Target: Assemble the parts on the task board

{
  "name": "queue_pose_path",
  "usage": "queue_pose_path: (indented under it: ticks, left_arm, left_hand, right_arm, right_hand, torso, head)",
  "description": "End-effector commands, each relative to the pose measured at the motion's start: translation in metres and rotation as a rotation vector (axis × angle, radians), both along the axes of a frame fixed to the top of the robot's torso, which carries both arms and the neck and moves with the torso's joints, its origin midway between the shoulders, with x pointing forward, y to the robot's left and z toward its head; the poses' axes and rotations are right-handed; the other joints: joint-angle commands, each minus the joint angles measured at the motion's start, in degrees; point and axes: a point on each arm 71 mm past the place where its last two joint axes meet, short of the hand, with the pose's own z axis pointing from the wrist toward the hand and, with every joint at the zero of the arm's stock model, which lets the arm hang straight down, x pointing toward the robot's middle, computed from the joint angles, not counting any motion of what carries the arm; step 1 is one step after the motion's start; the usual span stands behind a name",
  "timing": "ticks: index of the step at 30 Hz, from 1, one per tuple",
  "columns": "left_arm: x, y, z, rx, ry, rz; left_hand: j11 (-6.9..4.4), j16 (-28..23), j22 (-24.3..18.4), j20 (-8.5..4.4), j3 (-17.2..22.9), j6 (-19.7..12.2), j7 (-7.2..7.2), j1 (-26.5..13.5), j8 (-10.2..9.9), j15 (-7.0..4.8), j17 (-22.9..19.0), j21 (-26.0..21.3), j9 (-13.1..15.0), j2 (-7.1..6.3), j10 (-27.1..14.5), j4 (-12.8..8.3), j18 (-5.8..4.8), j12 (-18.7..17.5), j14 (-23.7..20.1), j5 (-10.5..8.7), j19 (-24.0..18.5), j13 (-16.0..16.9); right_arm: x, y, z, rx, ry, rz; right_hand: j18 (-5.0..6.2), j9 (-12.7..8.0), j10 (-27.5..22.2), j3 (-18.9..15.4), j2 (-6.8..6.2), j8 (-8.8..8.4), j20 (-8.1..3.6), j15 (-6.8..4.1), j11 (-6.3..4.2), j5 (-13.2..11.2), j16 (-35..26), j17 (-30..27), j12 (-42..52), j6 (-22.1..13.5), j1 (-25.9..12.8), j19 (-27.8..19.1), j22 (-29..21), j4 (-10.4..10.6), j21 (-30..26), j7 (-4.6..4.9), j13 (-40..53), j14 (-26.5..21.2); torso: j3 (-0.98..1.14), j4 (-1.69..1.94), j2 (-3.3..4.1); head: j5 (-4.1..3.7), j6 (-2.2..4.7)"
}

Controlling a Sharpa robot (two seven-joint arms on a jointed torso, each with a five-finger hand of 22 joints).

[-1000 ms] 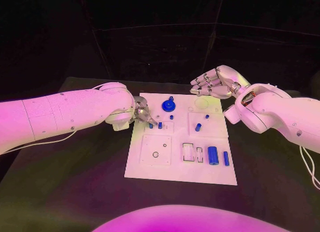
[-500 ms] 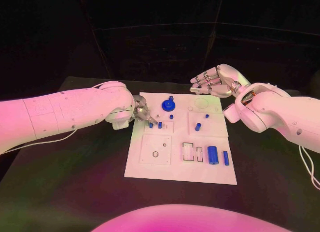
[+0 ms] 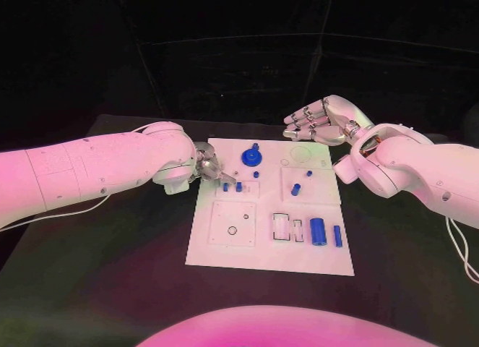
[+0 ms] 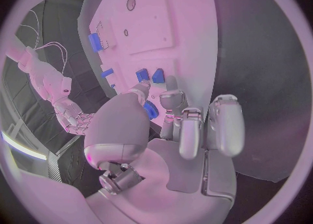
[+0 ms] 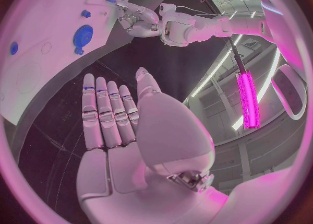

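The white task board [image 3: 239, 253] lies in the middle of the black table [image 3: 93, 275], its near end bare. Going farther along the board, a large blue cylinder [image 3: 318, 232] and a slimmer blue bar [image 3: 337, 236] lie side by side toward the right edge, just right of a pair of rectangular slots [image 3: 287, 227], and a square panel with a small ring [image 3: 232, 230] on it sits to their left. Beyond these, a short blue peg [image 3: 295, 190] lies right of centre, with a smaller blue piece [image 3: 309, 173] just past it. On the left of the board, two small blue pegs [image 3: 231, 186] stand close together; the left hand [image 3: 209, 168] reaches in over the board's left edge with its fingertips [image 4: 171, 98] right at these pegs, the thumb and a finger held near one, though whether it is actually pinched I cannot tell. A tiny blue piece [image 3: 257, 174] lies near the middle, and past it a blue gear-like knob [image 3: 253, 156] stands near the far edge, beside a pale round recess [image 3: 302, 153]. The right hand [image 3: 321, 123] hangs above the board's far right corner, empty, its fingers [image 5: 107, 112] stretched straight side by side and the thumb apart.
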Motion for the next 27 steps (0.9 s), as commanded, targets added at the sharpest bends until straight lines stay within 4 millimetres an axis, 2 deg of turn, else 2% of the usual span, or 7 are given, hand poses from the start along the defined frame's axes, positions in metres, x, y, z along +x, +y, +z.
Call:
queue_pose_path:
  ticks: [1,6,10,13,19,25,27]
  left_arm:
    - [0.004,-0.001,0.008,-0.119,-0.090,0.044]
    - [0.008,-0.002,0.018,-0.271,-0.194,0.064]
    - [0.010,-0.008,0.027,-0.399,-0.288,0.035]
    - [0.010,-0.015,0.032,-0.466,-0.339,-0.012]
    - [0.005,-0.040,0.037,-0.500,-0.435,-0.249]
    - [0.004,-0.058,0.031,-0.366,-0.522,-0.460]
    - [0.006,-0.062,0.029,-0.319,-0.539,-0.504]
  left_hand:
    - [1.11,-0.4,0.5,0.44,-2.2,-3.0,1.08,0.0,-1.5,0.49,14.1,-3.9,-0.7,0.83,-4.9,0.8,1.20,-7.0,5.8,-0.14,-2.0,-8.0]
    - [2.76,-3.3,-5.7,1.72,-6.0,-7.0,3.08,1.3,-3.3,2.07,9.4,-11.6,-2.1,2.29,-9.7,0.9,2.86,-9.9,4.3,-0.17,-6.1,-11.3]
    - [5.56,-14.5,-21.8,3.84,-8.2,-12.3,5.79,4.0,-4.0,4.34,-5.9,-32.4,-3.6,4.13,-18.7,0.9,6.51,-12.8,-3.1,-0.13,-17.8,-13.2]
    - [6.15,-18.7,-24.7,4.70,-9.2,-13.6,6.39,6.6,-3.3,5.14,-11.0,-36.5,-4.2,4.97,-21.2,0.7,7.15,-13.2,-6.2,0.02,-19.5,-14.3]
    - [7.98,-35.9,-29.0,6.17,-1.8,-15.5,7.98,24.9,-4.8,6.73,-31.2,-43.0,-8.1,8.35,-29.6,-6.9,7.28,-19.9,-19.8,0.34,-23.1,-20.6]
    - [7.99,-35.7,-30.6,6.36,1.3,-12.9,7.67,26.6,-8.1,7.05,-32.9,-44.3,-13.4,4.05,-28.5,-7.5,7.61,-24.4,-18.2,0.02,-21.4,-27.0]
    - [7.74,-29.6,-30.4,6.10,2.0,-11.2,7.09,26.3,-9.7,6.34,-27.3,-43.3,-15.6,2.82,-27.0,-7.3,7.44,-25.7,-12.9,-0.12,-18.8,-29.4]
  right_arm:
    - [0.001,0.000,0.002,0.010,-0.012,-0.004]
    - [0.002,-0.001,0.002,0.008,-0.012,-0.010]
    - [0.002,-0.002,0.001,0.007,-0.010,-0.015]
    - [0.003,-0.002,0.001,0.006,-0.010,-0.016]
    - [0.004,-0.002,0.001,0.005,-0.010,-0.016]
    - [0.005,-0.003,0.001,0.005,-0.012,-0.019]
    - [0.005,-0.003,0.001,0.005,-0.013,-0.019]
  right_hand:
    - [0.62,0.0,-0.2,-0.1,0.00,-0.20,0.38,0.05,0.39,0.0,-0.2,-0.1,-0.5,-0.4,-0.5,-0.1,-0.2,-0.5,-0.4,0.17,0.0,-0.5]
    - [0.64,0.0,-0.3,0.0,-0.05,-0.20,0.48,0.14,0.46,0.0,-0.2,-0.1,-0.6,-0.6,-0.3,-0.1,-0.3,-1.0,-0.8,0.22,0.0,-0.9]
    - [0.63,0.0,-0.2,0.0,0.00,-0.16,0.50,0.16,0.45,0.0,-0.2,-0.1,-0.7,-0.6,-0.2,-0.1,-0.3,-1.1,-0.9,0.19,0.0,-1.0]
    - [0.67,0.0,-0.1,0.2,0.23,-0.04,0.52,0.14,0.36,0.1,-0.1,0.0,-0.7,-0.3,-0.1,-0.1,-0.4,-1.4,-1.1,0.04,0.0,-1.1]
    - [0.79,0.1,1.2,1.1,0.95,0.14,-0.06,-0.60,-0.30,-0.1,0.6,0.1,-0.6,1.1,0.3,1.7,-0.2,-2.8,-1.2,-0.64,0.0,0.9]
    - [0.76,0.1,1.6,1.4,1.09,0.11,-0.22,-0.71,-0.48,-0.2,0.4,0.0,-0.6,1.5,0.6,2.0,-0.2,-3.3,-1.4,-0.84,0.0,1.1]
    - [0.75,0.1,1.6,1.5,1.11,0.09,-0.23,-0.70,-0.49,-0.2,0.4,0.0,-0.7,1.5,0.6,2.0,-0.3,-3.3,-1.4,-0.84,0.0,1.0]
  torso:
    - [0.01,0.05,-0.04]
    - [0.02,0.02,0.00]
    - [0.08,0.03,-0.03]
    - [0.05,0.01,-0.02]
    - [0.04,-0.08,-0.02]
    - [0.08,-0.11,0.00]
    - [0.10,-0.10,-0.01]
  head:
    - [-0.23,0.00]
    - [-0.25,0.04]
    - [-0.24,0.27]
    - [-0.37,0.37]
    - [-0.86,0.74]
    - [-1.08,0.90]
    - [-0.95,0.88]
